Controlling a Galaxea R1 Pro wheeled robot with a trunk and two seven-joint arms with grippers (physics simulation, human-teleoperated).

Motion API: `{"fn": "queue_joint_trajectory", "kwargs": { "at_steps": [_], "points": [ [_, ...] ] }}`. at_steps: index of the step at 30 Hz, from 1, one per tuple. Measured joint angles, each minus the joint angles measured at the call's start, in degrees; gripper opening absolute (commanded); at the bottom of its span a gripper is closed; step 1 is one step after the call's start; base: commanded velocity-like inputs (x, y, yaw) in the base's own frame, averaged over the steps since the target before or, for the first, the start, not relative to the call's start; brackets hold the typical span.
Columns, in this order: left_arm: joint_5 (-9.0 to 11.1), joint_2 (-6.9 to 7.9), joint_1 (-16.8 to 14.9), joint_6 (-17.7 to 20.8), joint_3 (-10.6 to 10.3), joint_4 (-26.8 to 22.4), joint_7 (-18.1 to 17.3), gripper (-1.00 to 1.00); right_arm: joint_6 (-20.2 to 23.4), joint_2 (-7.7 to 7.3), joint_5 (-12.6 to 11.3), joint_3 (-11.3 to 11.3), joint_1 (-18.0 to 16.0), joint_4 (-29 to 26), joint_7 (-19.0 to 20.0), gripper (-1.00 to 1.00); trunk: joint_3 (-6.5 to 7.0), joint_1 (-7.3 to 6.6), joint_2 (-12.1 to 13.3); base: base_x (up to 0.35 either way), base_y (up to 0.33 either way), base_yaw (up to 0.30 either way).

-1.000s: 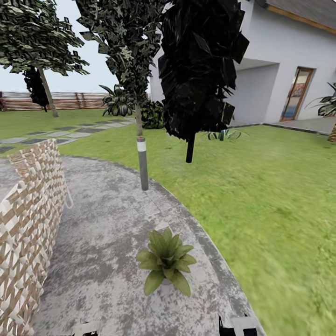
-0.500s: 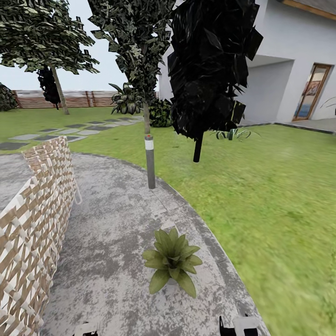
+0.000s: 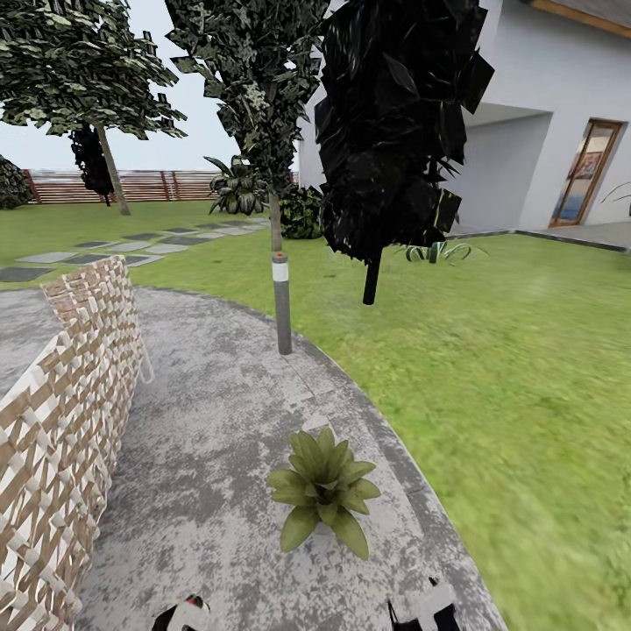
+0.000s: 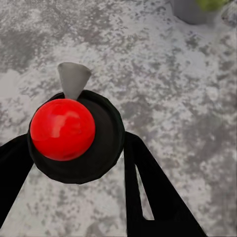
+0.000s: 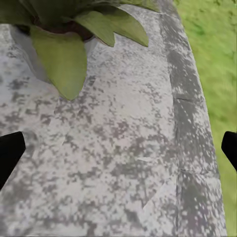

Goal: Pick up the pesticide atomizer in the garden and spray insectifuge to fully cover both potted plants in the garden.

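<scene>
On the stone patio just ahead of me stands one potted plant, and my left pincer holds the pesticide atomizer clamped between its dark fingers, nozzle directed at the paving short of the grey pot, presumably so the spray can be brought onto the leaves. My right pincer is spread wide and empty beside the plant, near the patio edge and the lawn. The left wrist view gives the red cap and grip, while the head view adds the wicker seat, the bollard and the fence; I see no whitish specks on the leaves.
</scene>
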Motion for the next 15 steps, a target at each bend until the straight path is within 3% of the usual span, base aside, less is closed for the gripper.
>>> {"fn": "queue_joint_trajectory", "kwargs": {
  "at_steps": [2,4,8,9,10,11,12,15],
  "points": [
    [-2.9,0.09,0.0,0.2,-2.2,0.0,-3.5,-1.0,0.0,-0.12,1.5,1.2,0.0,-0.3,3.3,1.0,0.0,0.0,0.0,0.0,0.0,0.0],
    [-5.9,0.35,-0.1,0.3,-3.4,0.0,-9.7,-1.0,0.2,-0.35,3.6,1.8,0.0,-2.0,9.7,1.0,0.0,0.0,0.0,0.0,0.0,0.0],
    [-13.3,1.61,-1.4,1.3,-3.8,-1.6,-25.2,-1.0,3.1,-0.56,9.1,2.3,0.0,-7.8,24.2,1.0,0.01,0.0,0.0,0.0,0.0,0.0],
    [-15.0,1.81,-1.8,2.1,-3.8,-2.8,-29.0,-1.0,5.9,-0.56,10.1,2.4,0.0,-10.0,27.6,-1.0,0.01,0.0,0.0,0.0,0.0,0.0],
    [-16.4,1.95,-2.2,4.7,-3.8,-6.0,-34.2,-1.0,10.6,-0.49,11.1,2.6,0.0,-14.4,33.3,-1.0,0.02,0.0,0.0,0.0,0.0,0.0],
    [-16.8,1.95,-2.2,6.4,-3.8,-7.7,-36.2,-1.0,11.9,-0.43,11.4,2.6,0.0,-16.4,36.6,-1.0,0.01,0.0,0.0,0.0,0.0,0.0],
    [-18.0,1.93,-2.3,8.5,-3.8,-10.4,-39.2,-1.0,13.2,-0.18,11.5,2.6,0.0,-19.9,42.3,-1.0,0.01,0.0,0.0,0.0,0.0,0.0],
    [-21.7,1.05,-2.3,11.4,-3.8,-13.3,-41.5,-1.0,13.5,0.05,11.6,2.7,0.0,-22.2,45.7,-1.0,0.0,0.0,0.0,0.0,0.0,0.0]
  ]
}}
